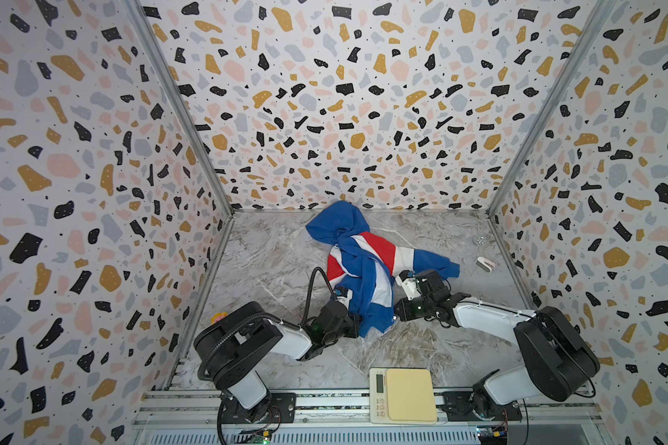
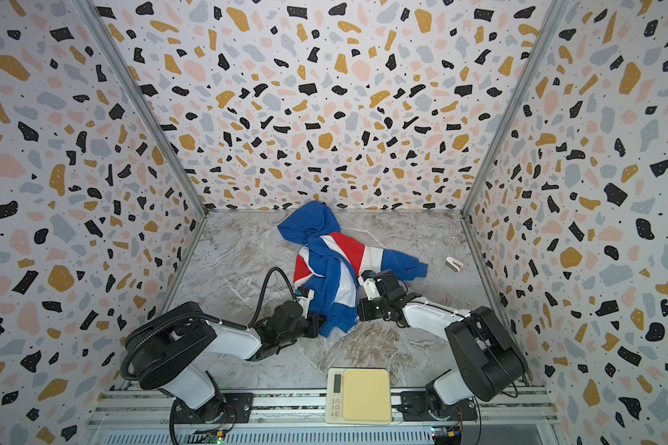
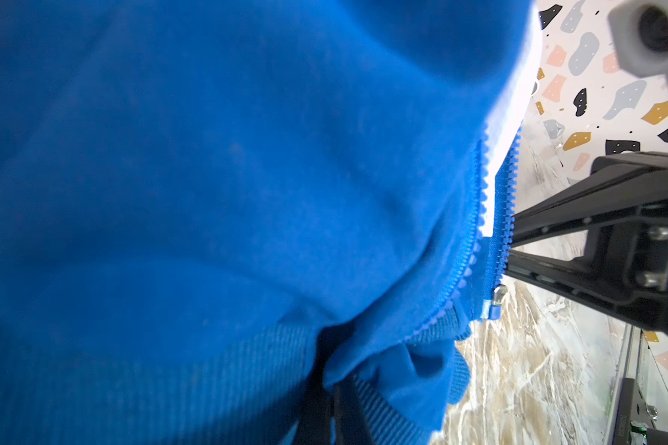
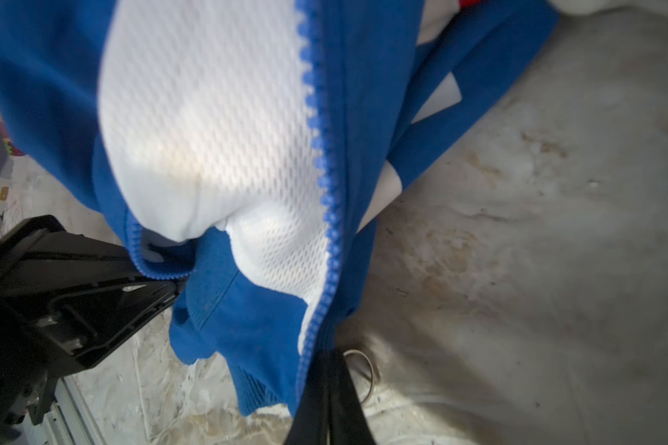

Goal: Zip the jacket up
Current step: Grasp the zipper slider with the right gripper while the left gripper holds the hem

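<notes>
Gripping the jacket point(image 1: 363, 266) by its bottom hem at frame centre in both top views, the left gripper point(image 1: 357, 325) and right gripper point(image 1: 397, 313) were each clamped on one half of the open zipper point(image 3: 502, 215), which ran up-frame toward the hood point(image 1: 334, 223).

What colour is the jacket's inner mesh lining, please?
White; the lining shows best in the right wrist view.

Left claw point(image 3: 334, 410) tips buried under jacket point(image 3: 209, 192) hem, cut at frame edge. White item point(image 1: 484, 264), 3 o'clock of jacket: too small to identify.
</notes>
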Robot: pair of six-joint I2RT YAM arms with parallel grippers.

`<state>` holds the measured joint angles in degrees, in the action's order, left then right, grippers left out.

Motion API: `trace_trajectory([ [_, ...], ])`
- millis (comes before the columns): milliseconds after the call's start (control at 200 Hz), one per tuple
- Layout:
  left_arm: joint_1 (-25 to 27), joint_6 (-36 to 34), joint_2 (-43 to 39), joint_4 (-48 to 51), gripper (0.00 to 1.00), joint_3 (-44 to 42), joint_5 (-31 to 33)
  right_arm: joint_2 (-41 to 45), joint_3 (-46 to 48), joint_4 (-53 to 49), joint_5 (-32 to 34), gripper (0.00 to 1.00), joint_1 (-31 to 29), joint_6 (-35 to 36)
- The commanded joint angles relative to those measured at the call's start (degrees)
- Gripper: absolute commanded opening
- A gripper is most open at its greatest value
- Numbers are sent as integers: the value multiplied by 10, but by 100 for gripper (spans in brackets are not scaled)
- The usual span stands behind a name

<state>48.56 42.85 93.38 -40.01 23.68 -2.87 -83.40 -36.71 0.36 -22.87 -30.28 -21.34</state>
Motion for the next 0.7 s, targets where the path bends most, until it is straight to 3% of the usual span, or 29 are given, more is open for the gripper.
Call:
trace_trajectory([
  [0, 4, -2, 15, 5, 0, 12, -14, 22, -12, -18, 2, 7, -3, 7],
  [696, 5, -1, 21, 2, 0, 11, -19, -16, -25, 16, -27, 7, -22, -13],
])
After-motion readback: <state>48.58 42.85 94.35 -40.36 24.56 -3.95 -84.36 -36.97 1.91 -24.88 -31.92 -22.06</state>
